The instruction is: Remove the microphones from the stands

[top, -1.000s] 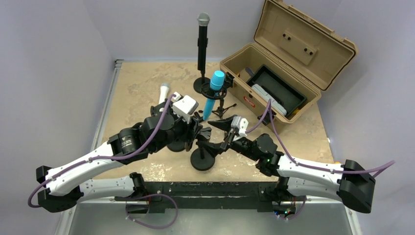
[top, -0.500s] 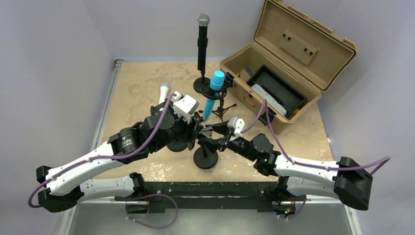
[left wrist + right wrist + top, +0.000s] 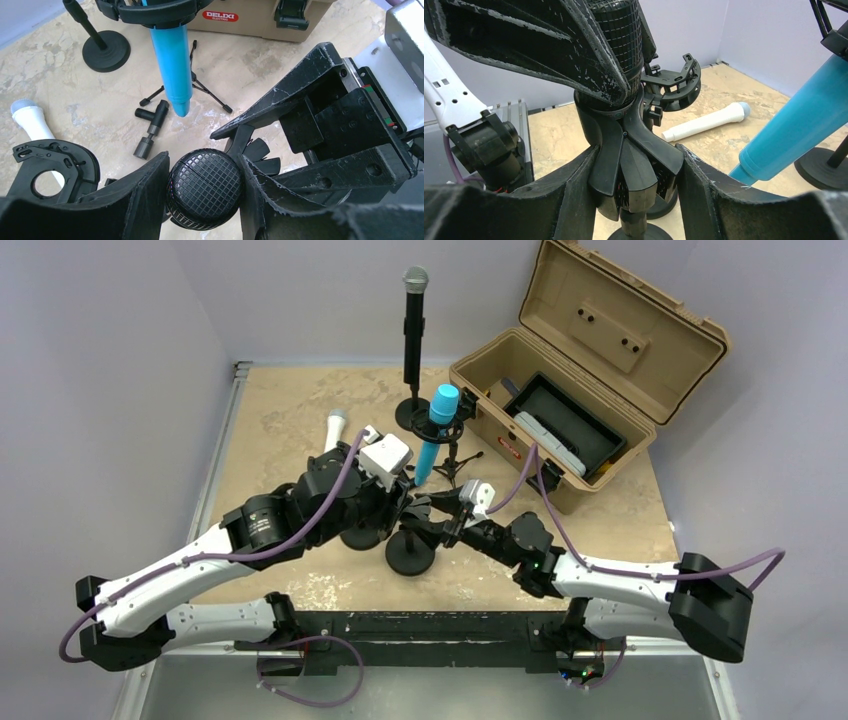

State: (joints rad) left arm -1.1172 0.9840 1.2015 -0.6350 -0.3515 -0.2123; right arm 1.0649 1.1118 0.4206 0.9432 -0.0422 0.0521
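Note:
The black microphone (image 3: 205,187) has a mesh head, and my left gripper (image 3: 204,192) is shut on that head from both sides. It sits upright in the clip of a black stand (image 3: 639,175), whose round base (image 3: 410,558) hangs above the table. My right gripper (image 3: 636,192) has its fingers pressed against both sides of the clip, just under the microphone (image 3: 619,30). From above, the left gripper (image 3: 400,508) and right gripper (image 3: 432,520) meet over the stand, and the microphone itself is hidden under them.
A blue microphone (image 3: 437,430) hangs in a tripod stand behind. A tall black microphone with a silver head (image 3: 413,320) stands at the back. A white microphone (image 3: 334,430) lies on the table. An open tan case (image 3: 580,390) is at the right. A loose black adapter (image 3: 152,127) lies nearby.
My right gripper has moved left to the stand and closed its wide-open jaws onto the clip. The stand's base has shifted slightly left. The left gripper keeps its hold.

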